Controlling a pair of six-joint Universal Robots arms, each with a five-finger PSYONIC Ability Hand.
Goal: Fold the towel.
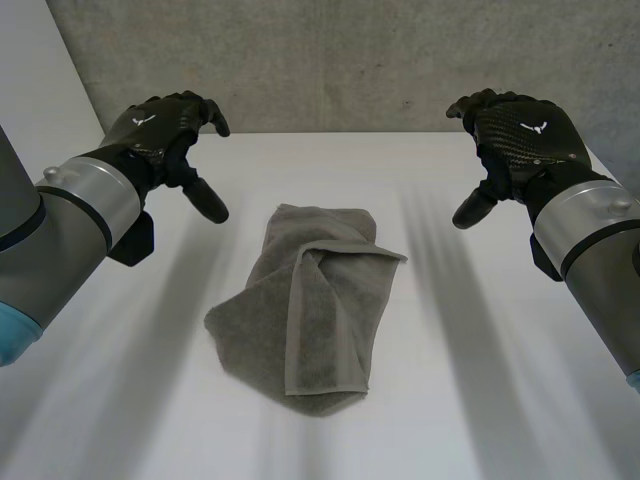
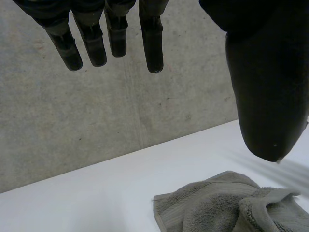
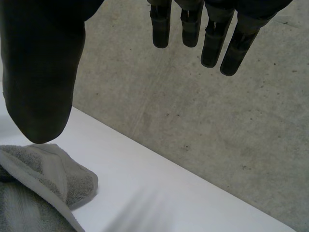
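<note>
A grey towel (image 1: 305, 310) lies loosely folded and rumpled in the middle of the white table (image 1: 480, 400), one flap laid across its top. My left hand (image 1: 165, 130) hovers above the table to the towel's far left, open, fingers (image 2: 91, 43) straight and holding nothing. My right hand (image 1: 520, 135) hovers to the towel's far right, also open, with its fingers (image 3: 212, 41) straight and empty. In the left wrist view the towel's far end (image 2: 227, 205) lies below the thumb (image 2: 265, 92). A towel corner (image 3: 43, 183) lies under the thumb (image 3: 41, 77) in the right wrist view.
A grey concrete wall (image 1: 340, 60) rises right behind the table's far edge. Bare white tabletop surrounds the towel on all sides.
</note>
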